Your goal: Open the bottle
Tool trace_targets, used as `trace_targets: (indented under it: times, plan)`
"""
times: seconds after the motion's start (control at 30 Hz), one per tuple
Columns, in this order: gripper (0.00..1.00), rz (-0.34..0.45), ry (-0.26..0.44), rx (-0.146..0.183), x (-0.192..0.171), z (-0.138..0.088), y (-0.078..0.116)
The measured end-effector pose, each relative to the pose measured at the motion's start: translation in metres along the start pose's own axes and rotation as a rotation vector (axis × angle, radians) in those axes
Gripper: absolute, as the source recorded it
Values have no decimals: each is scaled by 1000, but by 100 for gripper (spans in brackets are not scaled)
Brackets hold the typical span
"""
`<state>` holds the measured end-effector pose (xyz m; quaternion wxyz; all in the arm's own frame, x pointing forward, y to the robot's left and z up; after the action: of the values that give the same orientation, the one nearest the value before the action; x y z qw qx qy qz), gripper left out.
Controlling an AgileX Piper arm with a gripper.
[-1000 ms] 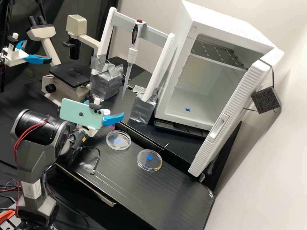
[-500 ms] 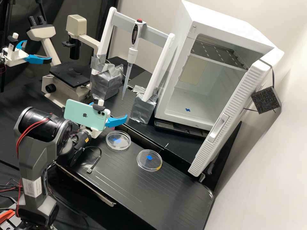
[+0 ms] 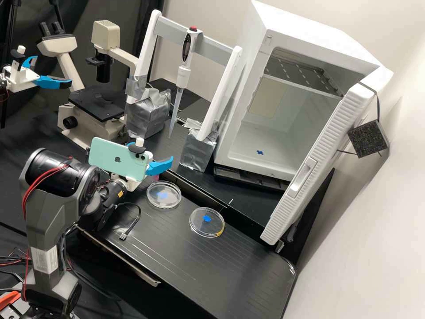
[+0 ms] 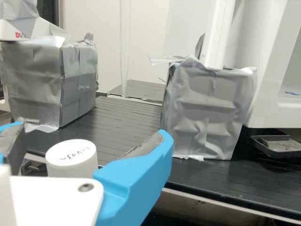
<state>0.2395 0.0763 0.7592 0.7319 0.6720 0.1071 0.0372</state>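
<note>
Gripper [image 3: 152,151] Closes Its Fingers [image 4: 136,188] Around Bottle [image 4: 72,157]

A beige microscope [image 3: 104,29] stands beyond the gripper, to its left. The gripper's two blue fingers have closed in, with the bottle's white cap between them; whether either touches it cannot be told. Just beside the gripper, on the camera side, lies a clear dish [image 3: 163,200]. Beyond and to the right of it, a pipette [image 3: 183,76] hangs upright, with another clear dish [image 3: 206,228] nearer the camera and a white cabinet [image 3: 310,40] farther right.
</note>
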Motion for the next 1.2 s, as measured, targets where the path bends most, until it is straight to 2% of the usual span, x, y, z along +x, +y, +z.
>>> trace_targets:
  times: [1.2]
  plan:
    - [0, -15, 17, 3, -1, -5, -4]
